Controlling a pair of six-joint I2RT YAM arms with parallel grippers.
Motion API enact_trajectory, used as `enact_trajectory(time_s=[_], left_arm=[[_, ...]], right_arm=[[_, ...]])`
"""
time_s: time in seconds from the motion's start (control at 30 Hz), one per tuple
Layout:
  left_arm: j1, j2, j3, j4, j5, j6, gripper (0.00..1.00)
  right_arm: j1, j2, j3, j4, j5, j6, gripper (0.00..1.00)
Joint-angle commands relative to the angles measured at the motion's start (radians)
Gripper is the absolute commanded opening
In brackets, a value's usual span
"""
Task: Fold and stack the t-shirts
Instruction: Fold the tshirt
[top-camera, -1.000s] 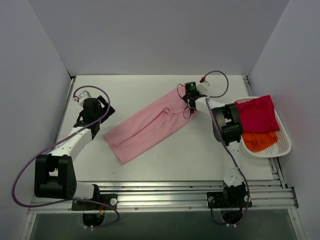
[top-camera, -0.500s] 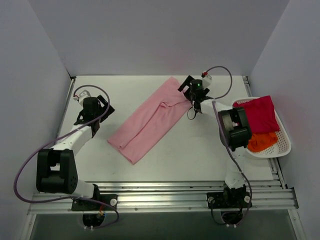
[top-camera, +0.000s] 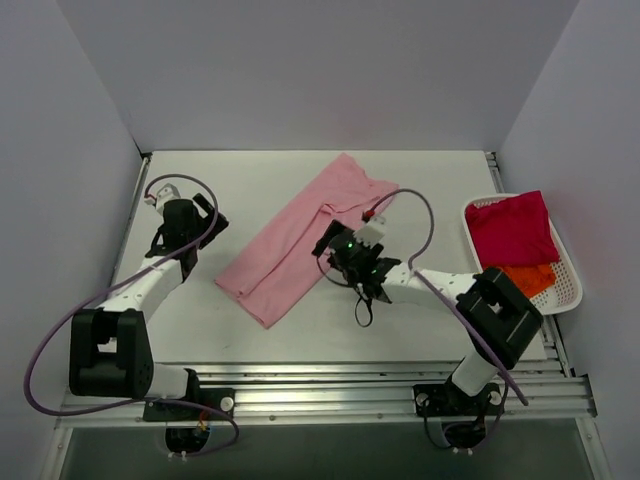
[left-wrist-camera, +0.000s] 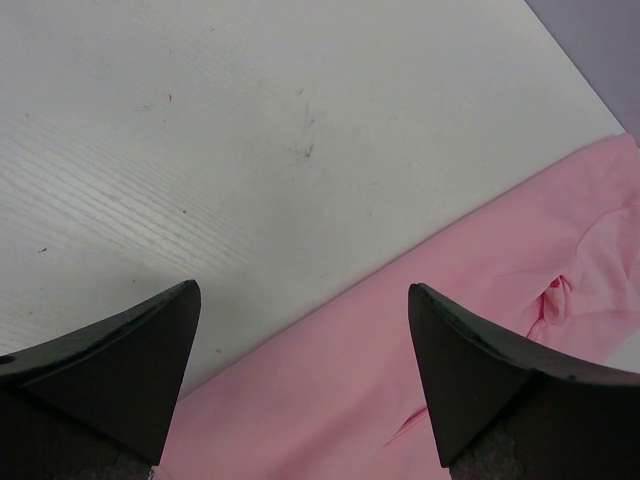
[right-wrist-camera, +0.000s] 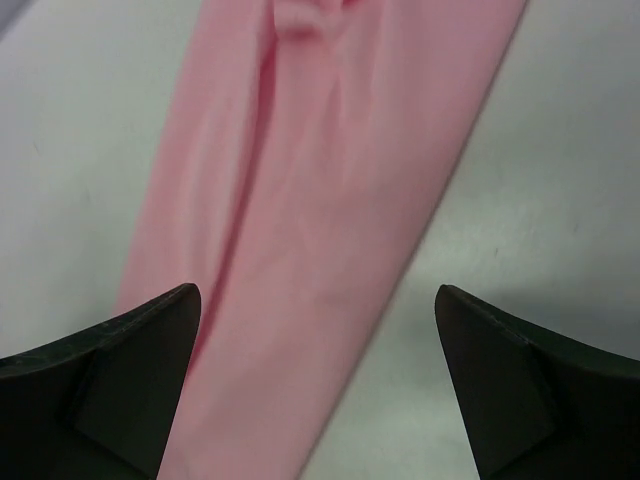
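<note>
Pink t-shirt (top-camera: 290, 240) folded lengthwise; right gripper (right-wrist-camera: 315, 295), left gripper (left-wrist-camera: 302, 290) wide, empty; next probably: grip one end, fold across.

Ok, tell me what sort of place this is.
Probably a robot lab test cell, not a home: plain walls box in a white table, the left arm and right arm are bolted to a metal rail, and a basket holds shirts.

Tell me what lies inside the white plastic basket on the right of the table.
A magenta-red cloth t-shirt fills the far part of the white plastic basket; an orange cloth t-shirt lies nearer, its far edge apparently under the red one. Anything beneath them is hidden.
</note>
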Motion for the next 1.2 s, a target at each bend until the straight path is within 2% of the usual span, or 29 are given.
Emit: enact_trajectory(time_s=[0.0, 0.17, 0.37, 0.57, 0.77, 0.87, 0.97, 1.0, 1.03, 1.07, 1.17], left_arm=[[0.004, -0.075, -0.016, 0.022, 0.019, 0.009, 0.94], [0.005, -0.131, -0.048, 0.003, 0.002, 0.018, 0.94], [0.005, -0.145, -0.066, 0.006, 0.003, 0.006, 0.94], [0.007, -0.138, -0.069, 0.008, -0.004, 0.012, 0.94], [0.01, -0.152, -0.08, 0.002, -0.024, 0.026, 0.94], [0.011, -0.143, -0.086, 0.017, -0.017, 0.023, 0.94], [0.013, -0.126, -0.082, 0.023, -0.011, 0.023, 0.94], [0.013, -0.12, -0.082, 0.022, -0.011, 0.023, 0.94], [0.013, -0.119, -0.079, 0.023, -0.011, 0.024, 0.94], [0.014, -0.119, -0.079, 0.023, -0.011, 0.024, 0.94], [0.017, -0.122, -0.085, 0.028, -0.009, 0.026, 0.94]], right_arm=[[0.149, 0.022, -0.07, -0.066, 0.005, 0.145, 1.0], [0.268, 0.024, -0.118, -0.017, -0.048, 0.222, 1.0], [0.397, 0.126, -0.008, -0.069, -0.046, 0.243, 1.0], [0.429, 0.275, 0.063, -0.006, -0.142, 0.249, 1.0], [0.461, 0.326, 0.088, 0.005, -0.169, 0.262, 1.0], [0.471, 0.346, 0.097, 0.018, -0.192, 0.263, 0.95], [0.48, 0.348, 0.094, 0.04, -0.204, 0.254, 0.77], [0.481, 0.345, 0.086, 0.046, -0.206, 0.252, 0.47], [0.481, 0.341, 0.073, 0.049, -0.206, 0.255, 0.32], [0.48, 0.338, 0.063, 0.054, -0.204, 0.26, 0.24], [0.471, 0.338, 0.022, 0.101, -0.21, 0.269, 0.17]])
